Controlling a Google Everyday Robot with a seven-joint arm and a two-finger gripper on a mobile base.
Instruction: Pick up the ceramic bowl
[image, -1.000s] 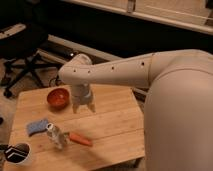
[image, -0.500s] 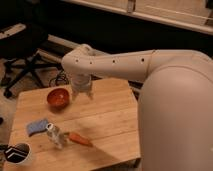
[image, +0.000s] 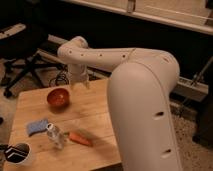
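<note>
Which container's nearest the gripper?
The red-orange ceramic bowl, beside the gripper at the far edge of the table; the dark mug stands at the near corner.

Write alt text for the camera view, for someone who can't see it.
A white robot arm reaches over a wooden table, its gripper hanging near the far edge, just beyond a red bowl and apart from it. Nearer the camera sit a blue sponge, a clear bottle, a carrot and a dark mug.

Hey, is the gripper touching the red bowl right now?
Apart. The camera view shows the gripper at the far edge of the table, with bare wood between it and the ceramic bowl.
</note>
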